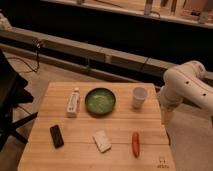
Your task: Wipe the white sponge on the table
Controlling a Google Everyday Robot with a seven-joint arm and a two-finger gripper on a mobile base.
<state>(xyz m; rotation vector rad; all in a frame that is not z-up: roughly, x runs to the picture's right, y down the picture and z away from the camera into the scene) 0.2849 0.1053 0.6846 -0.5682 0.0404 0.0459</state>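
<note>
Off-white and sitting free, the white sponge (102, 141) lay on the table (120, 125), so I'd say no wiping was done yet, with the grab and the rubbing both left. The gripper (165, 117) hung by the table's edge, held nothing, and I couldn't tell how wide it was. The sponge lay well apart to its left, beyond the carrot (135, 144).

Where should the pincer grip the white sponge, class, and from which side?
Probably across its two long sides at the middle, coming from above. The white sponge lies flat on the table, with carrot and black slab well apart, so the top and edges are free. The pincer hangs by the table's right edge.
</note>
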